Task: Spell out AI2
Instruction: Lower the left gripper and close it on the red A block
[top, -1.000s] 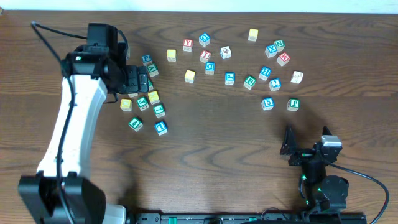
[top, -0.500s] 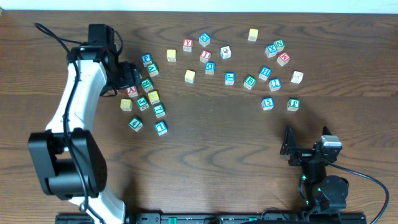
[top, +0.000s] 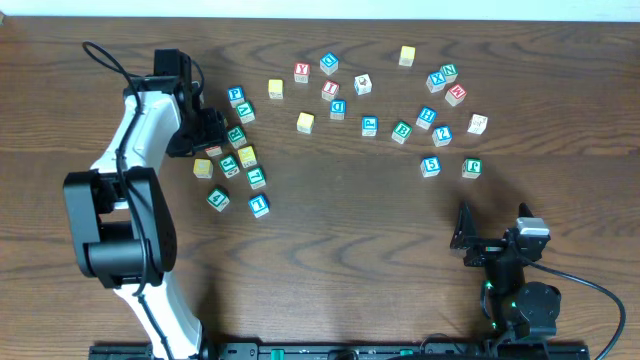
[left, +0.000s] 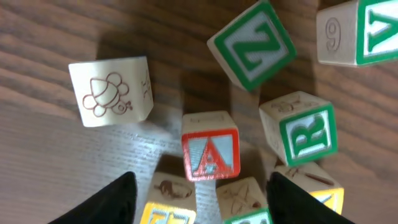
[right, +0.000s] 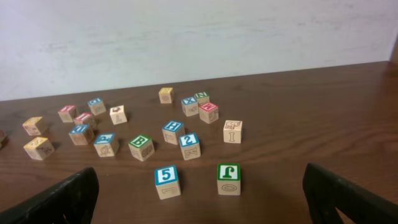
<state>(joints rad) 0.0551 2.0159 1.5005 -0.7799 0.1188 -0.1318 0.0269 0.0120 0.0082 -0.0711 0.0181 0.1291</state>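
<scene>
Red A block (left: 210, 146): flat on the table (left: 56, 155), letter up, just ahead of the left gripper (left: 200, 186) and centred on its gap. The fingers are part open, grasping nothing.
Touching A's near edge: two carved blocks (left: 173, 186).
Just beside A: green R block (left: 301, 130) and cream turtle block (left: 111, 90).
Beyond A: green Z block (left: 252, 43), turned askew.
Well apart from A, across the table: blue 2 block (right: 188, 145), ahead of the right gripper (right: 200, 180), which is released and likewise empty.

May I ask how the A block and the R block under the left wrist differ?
The A block has a red frame and letter; the R block, green ones. The A block sits centred ahead of the left gripper; the R block lies off to one side. Both are wooden cubes.
</scene>
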